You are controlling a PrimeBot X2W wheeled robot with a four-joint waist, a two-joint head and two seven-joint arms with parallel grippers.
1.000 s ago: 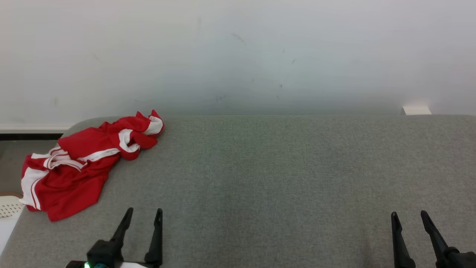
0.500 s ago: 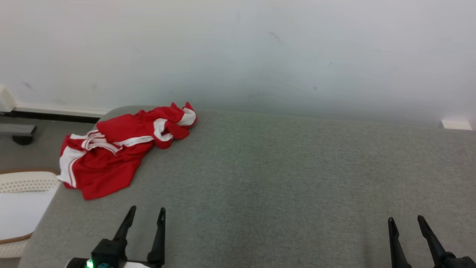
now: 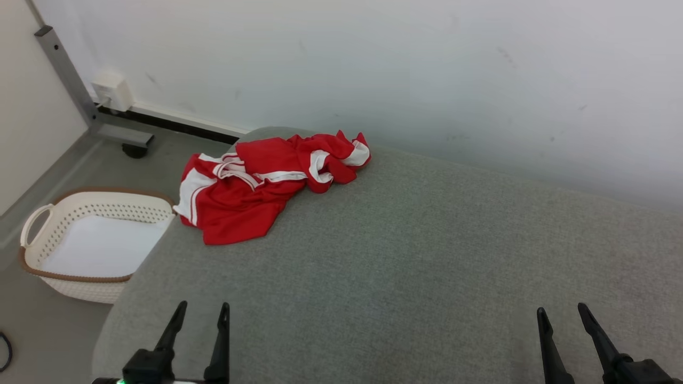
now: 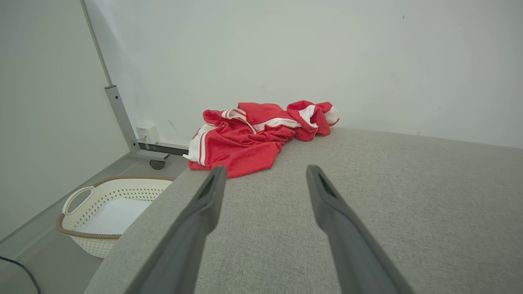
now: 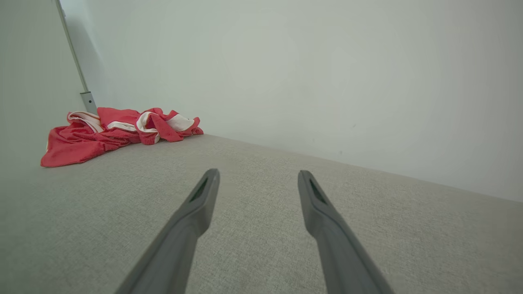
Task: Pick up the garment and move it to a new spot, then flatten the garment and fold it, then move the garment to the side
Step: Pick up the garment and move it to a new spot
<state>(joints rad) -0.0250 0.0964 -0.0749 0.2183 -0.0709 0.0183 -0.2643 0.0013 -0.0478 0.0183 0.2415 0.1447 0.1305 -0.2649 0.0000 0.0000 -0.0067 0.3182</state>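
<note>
One garment [image 3: 251,189], one basket [image 3: 96,196], two hands [image 3: 205,305] [image 3: 561,308].

Red garment [image 5: 110,136] beyond parted fingers [image 5: 196,214]

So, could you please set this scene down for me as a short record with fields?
garment: red and white, crumpled, at the far left corner of the grey surface
basket: white, on the floor left of the surface
left gripper: fingers apart, empty, short of the garment
right gripper: fingers apart, empty, over bare surface
</note>
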